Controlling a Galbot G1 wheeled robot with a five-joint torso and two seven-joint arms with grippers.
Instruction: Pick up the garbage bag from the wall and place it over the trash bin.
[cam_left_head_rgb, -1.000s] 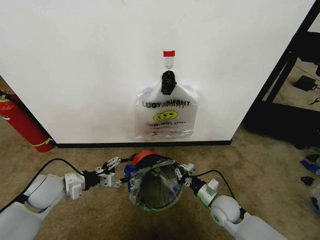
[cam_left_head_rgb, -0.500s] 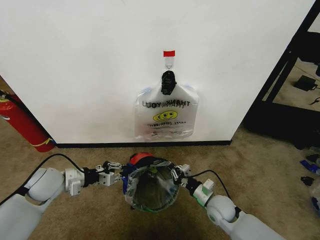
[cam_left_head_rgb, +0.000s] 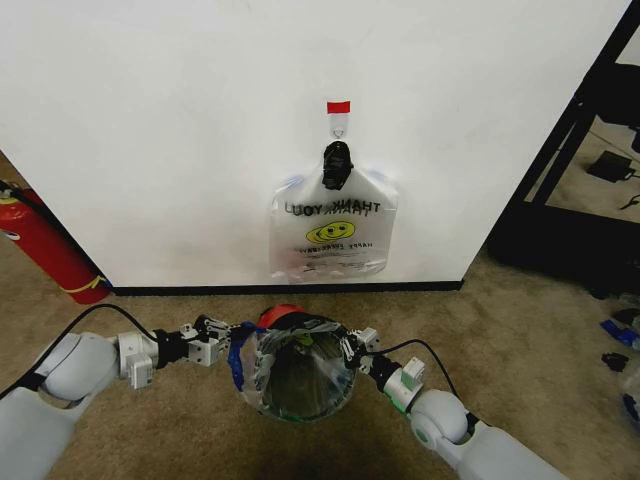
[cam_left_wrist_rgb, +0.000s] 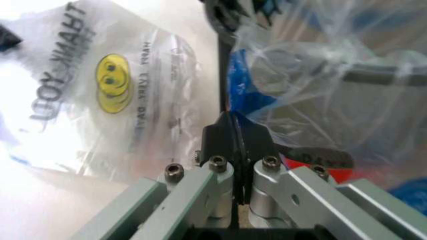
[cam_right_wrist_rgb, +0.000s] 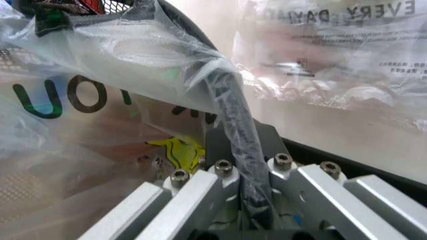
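Note:
The garbage bag (cam_left_head_rgb: 300, 368), clear plastic with blue handle strips, is stretched over the mouth of the small black trash bin (cam_left_head_rgb: 281, 316), whose red base shows behind it on the carpet. My left gripper (cam_left_head_rgb: 218, 333) is just left of the bin, shut on the bag's blue handle, which runs taut to the rim. In the left wrist view its pads (cam_left_wrist_rgb: 238, 145) are pressed together. My right gripper (cam_left_head_rgb: 350, 349) is against the bin's right rim, shut on a bunched strip of the bag (cam_right_wrist_rgb: 233, 115). The white wall (cam_left_head_rgb: 180, 120) stands behind.
Same-printed bags (cam_left_head_rgb: 333, 235) hang from a black clip (cam_left_head_rgb: 336, 165) under a hook and red tape (cam_left_head_rgb: 338, 106). A red fire extinguisher (cam_left_head_rgb: 45, 245) leans at the left by the baseboard. A black shelf frame (cam_left_head_rgb: 570, 170) stands at the right. Brown carpet lies around the bin.
The left gripper has drawn back to the left, pulling the blue handle out from the bin. The right gripper and the bag's rim have shifted slightly lower and left.

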